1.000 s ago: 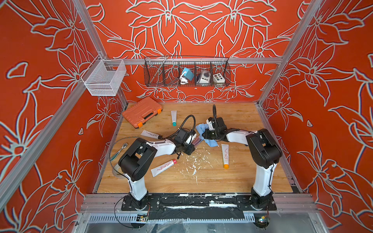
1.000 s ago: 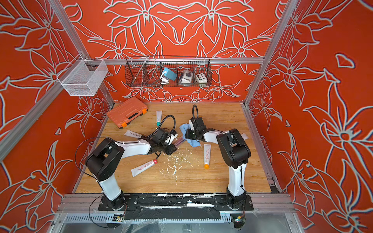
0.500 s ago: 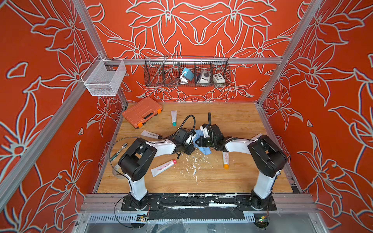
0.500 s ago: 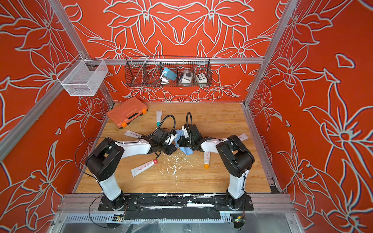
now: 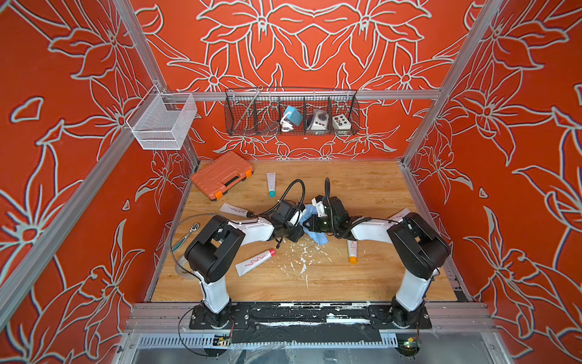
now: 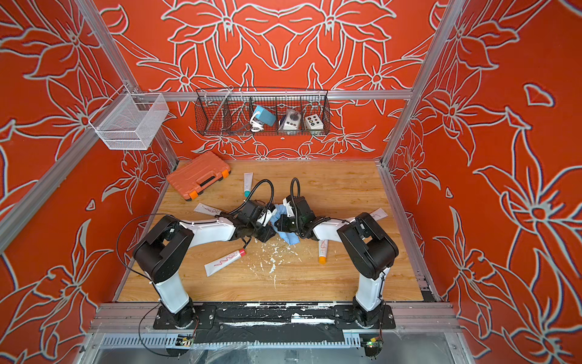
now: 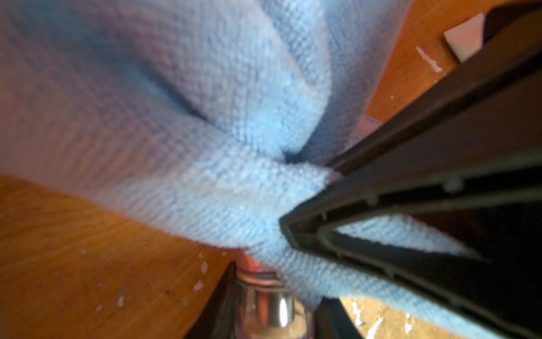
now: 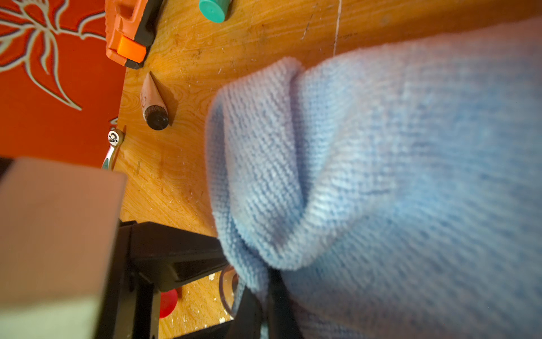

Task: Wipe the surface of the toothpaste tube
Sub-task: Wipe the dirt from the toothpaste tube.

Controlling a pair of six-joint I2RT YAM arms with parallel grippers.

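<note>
In the left wrist view, the toothpaste tube (image 7: 251, 263), pinkish with a clear cap, sits between the jaws of my left gripper (image 7: 272, 296), which is shut on its cap end. A blue cloth (image 7: 205, 132) covers the rest of the tube. My right gripper (image 8: 265, 296) is shut on this cloth (image 8: 381, 176) and presses it against the tube. In both top views the two grippers meet tip to tip mid-table, left gripper (image 5: 297, 228) and right gripper (image 5: 310, 223), with the cloth (image 5: 318, 238) bunched between and hiding the tube.
Other tubes lie on the wooden table: teal-capped (image 5: 271, 184), red-capped (image 5: 255, 261), orange-capped (image 5: 352, 252) and black-capped (image 5: 236, 209). An orange tool case (image 5: 222, 175) sits at the back left, a ratchet (image 5: 185, 234) by the left edge. White crumbs (image 5: 299, 258) lie in front.
My right gripper has carried the cloth left and toward my base, onto the tube held by my left gripper. The left arm has stayed where it was.
</note>
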